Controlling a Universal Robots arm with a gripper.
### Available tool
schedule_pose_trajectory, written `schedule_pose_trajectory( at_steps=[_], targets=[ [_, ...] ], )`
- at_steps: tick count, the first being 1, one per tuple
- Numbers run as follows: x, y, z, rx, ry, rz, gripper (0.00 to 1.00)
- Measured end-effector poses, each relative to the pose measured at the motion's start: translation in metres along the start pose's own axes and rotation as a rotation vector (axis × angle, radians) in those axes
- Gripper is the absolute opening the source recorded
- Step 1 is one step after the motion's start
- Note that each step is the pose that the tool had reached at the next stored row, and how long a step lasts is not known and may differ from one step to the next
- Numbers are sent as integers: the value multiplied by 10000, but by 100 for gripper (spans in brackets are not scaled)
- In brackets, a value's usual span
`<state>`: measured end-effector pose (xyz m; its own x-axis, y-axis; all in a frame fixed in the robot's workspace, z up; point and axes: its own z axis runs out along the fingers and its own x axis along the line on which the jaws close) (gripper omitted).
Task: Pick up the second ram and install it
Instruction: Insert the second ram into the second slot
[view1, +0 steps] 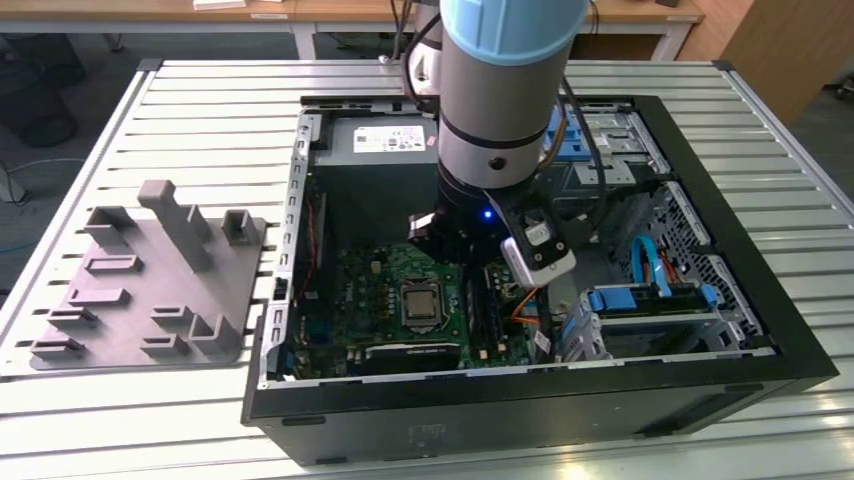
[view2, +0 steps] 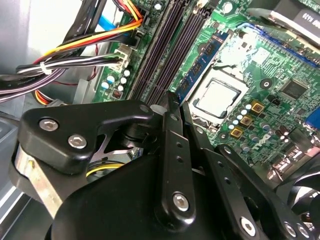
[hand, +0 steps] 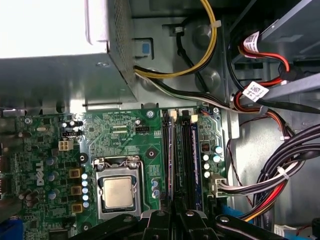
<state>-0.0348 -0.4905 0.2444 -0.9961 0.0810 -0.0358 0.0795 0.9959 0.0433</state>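
I'm reaching down into the open computer case (view1: 747, 372), over the motherboard (hand: 120, 132), with the CPU socket (hand: 119, 192) as my marker. The grey tray (view1: 147, 290) lies outside the case, far from the socket, with no stick on its posts. My gripper (view2: 171, 102) hangs just beside the socket, above the memory slots, lined up along them, I judge, so I can bear on a stick's edge. My fingers (view2: 175, 150) are drawn together with nothing visible between them. The second ram (view2: 202, 67), as I take it, stands upright in the slot nearest the socket, its end by my fingertips; whether we touch I cannot tell.
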Motion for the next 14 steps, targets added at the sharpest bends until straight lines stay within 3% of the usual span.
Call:
schedule_pose_trajectory(
  at_steps=[14],
  targets=[
    [-1,-28,24,6,-3,90,14]
  ],
)
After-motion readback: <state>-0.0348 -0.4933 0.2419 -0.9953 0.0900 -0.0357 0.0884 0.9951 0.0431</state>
